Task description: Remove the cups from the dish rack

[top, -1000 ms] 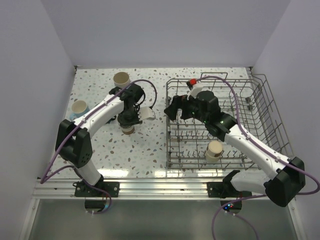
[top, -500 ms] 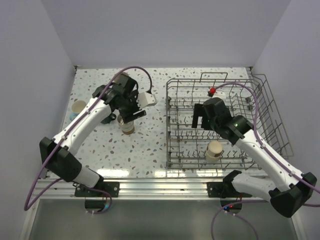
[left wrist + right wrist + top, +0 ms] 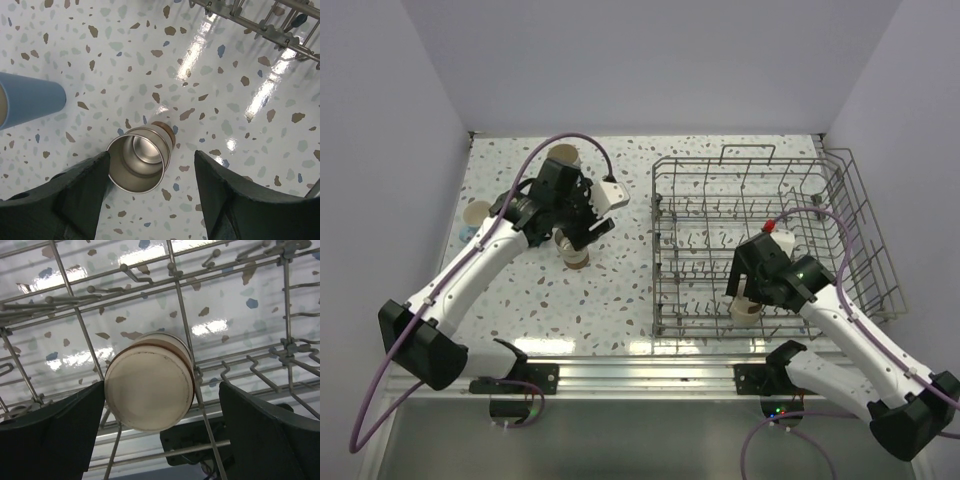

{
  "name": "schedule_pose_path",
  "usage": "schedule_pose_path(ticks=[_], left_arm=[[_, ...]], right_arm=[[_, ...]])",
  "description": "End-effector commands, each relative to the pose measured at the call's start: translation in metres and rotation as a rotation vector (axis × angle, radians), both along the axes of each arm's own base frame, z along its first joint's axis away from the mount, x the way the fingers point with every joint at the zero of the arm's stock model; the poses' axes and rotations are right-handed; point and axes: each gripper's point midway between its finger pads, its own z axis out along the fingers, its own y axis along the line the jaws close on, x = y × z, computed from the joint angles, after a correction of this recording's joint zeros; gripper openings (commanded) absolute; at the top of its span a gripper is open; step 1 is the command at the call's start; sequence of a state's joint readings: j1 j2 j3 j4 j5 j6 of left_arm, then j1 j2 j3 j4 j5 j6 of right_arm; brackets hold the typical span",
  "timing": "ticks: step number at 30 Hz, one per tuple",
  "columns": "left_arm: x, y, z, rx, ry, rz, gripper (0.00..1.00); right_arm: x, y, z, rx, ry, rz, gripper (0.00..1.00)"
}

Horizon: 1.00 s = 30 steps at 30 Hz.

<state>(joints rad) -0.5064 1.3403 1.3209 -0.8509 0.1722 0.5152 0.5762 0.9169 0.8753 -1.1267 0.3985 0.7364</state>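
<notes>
The grey wire dish rack stands on the right of the table. One short beige-and-brown cup sits upside down near its front edge. In the right wrist view this cup lies between my right gripper's open fingers, touching the left one; the gripper hovers just over it. My left gripper is open and empty above a short brown-based cup on the table. That cup stands upright with a steel lining, close to the left finger.
A light blue tumbler stands at the table's left. A tall light blue tumbler, beige inside, stands at the back, partly behind the left arm. The rack's corner shows in the left wrist view.
My right gripper moved from the rack's far left down to the beige-and-brown cup at its front. My left arm rose and turned; the short cup stays on the table.
</notes>
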Motion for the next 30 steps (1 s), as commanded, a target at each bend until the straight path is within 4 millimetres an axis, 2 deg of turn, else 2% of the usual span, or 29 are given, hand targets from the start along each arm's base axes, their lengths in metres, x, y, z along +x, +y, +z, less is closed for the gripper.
schedule_pose_path(ticks=[1,7,15,20,24,27,30], left_arm=[[0.003,-0.009,0.020,-0.083,-0.061,-0.008,0.72],[-0.001,-0.007,0.024,-0.087,-0.069,-0.009,0.73],[-0.002,-0.010,0.030,-0.100,-0.077,-0.028,0.73],[-0.002,-0.011,0.029,-0.097,-0.071,-0.041,0.73],[-0.003,-0.013,0.028,-0.097,-0.066,-0.057,0.73],[-0.003,-0.014,0.028,-0.098,-0.063,-0.063,0.73],[-0.004,-0.015,0.028,-0.099,-0.062,-0.072,0.73]], right_arm=[[0.000,0.008,-0.016,0.056,0.003,-0.045,0.98],[0.007,0.012,-0.021,0.057,-0.004,-0.041,0.92],[0.011,0.013,-0.025,0.019,0.035,-0.026,0.93],[0.013,0.006,-0.017,-0.014,0.014,-0.035,0.89],[0.011,-0.002,-0.002,-0.055,0.012,-0.038,0.89],[0.015,-0.001,0.010,-0.053,-0.007,-0.018,0.92],[0.015,0.001,0.006,-0.055,0.010,0.002,0.93]])
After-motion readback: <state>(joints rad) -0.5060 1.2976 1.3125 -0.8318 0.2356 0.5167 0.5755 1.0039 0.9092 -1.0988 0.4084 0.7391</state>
